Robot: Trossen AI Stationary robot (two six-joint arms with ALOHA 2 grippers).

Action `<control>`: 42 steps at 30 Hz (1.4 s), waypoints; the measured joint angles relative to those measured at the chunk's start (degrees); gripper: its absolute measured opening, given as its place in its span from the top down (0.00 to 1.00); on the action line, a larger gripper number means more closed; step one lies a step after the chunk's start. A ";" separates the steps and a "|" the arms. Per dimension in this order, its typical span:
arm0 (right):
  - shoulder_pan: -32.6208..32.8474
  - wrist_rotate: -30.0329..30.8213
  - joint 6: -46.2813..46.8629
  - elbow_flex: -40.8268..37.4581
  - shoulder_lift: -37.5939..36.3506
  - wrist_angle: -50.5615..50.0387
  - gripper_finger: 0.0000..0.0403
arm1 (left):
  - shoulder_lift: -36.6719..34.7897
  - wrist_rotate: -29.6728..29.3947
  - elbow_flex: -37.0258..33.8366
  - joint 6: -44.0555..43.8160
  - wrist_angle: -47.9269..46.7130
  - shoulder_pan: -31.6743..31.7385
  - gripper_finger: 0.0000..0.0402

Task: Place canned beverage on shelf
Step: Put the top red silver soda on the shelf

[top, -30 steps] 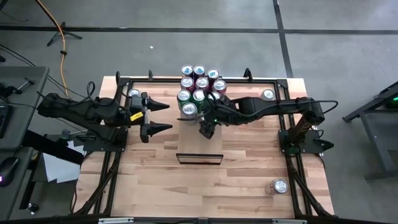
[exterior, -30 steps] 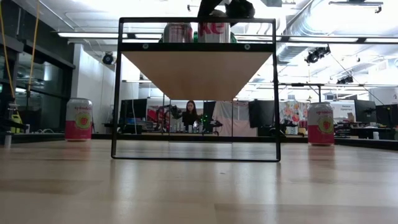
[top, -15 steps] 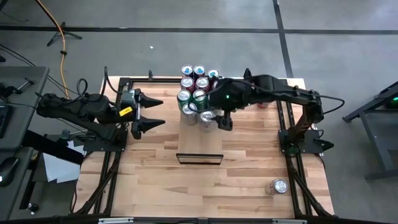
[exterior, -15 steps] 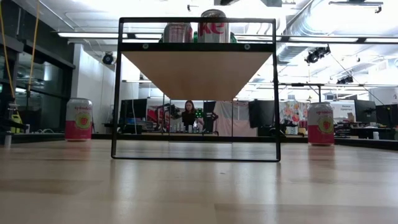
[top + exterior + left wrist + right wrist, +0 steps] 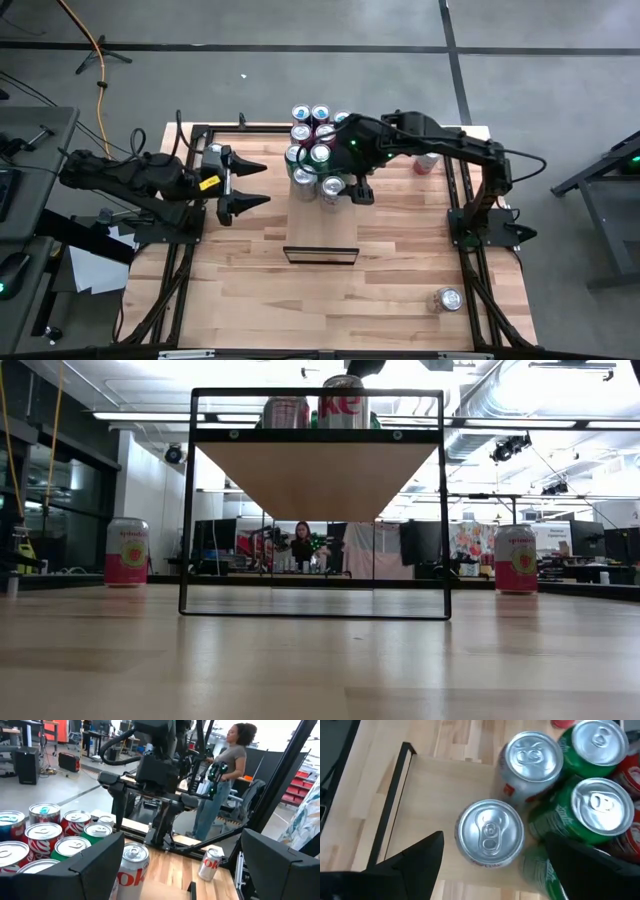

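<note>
Right gripper point(image 5: 490, 852) hangs wide open over the silver can point(image 5: 490, 834) standing mid-frame on the shelf point(image 5: 440, 800), and we reckon it's rigid, heavy-ish and slick, so we'd pinch its sidewall mid-height.

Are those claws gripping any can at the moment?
No. The right gripper hangs open above a silver can on the shelf; the left gripper waits open, empty.

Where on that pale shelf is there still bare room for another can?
The shelf is bare between its dark frame end and the newest silver can. Its far end is crowded with packed cans, and the right pincer, open, hovers there.
</note>
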 joint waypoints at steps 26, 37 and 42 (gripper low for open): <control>-0.26 -4.81 -11.84 0.00 4.37 1.87 0.18 | 3.53 0.02 0.00 -6.03 0.03 0.00 0.17; -0.16 -2.55 -12.30 0.09 4.81 1.98 0.18 | 3.53 3.66 0.00 -6.05 0.07 0.00 0.17; 0.87 -2.53 -12.28 0.11 4.77 1.66 0.18 | 3.53 3.91 0.00 -6.05 0.07 0.00 0.17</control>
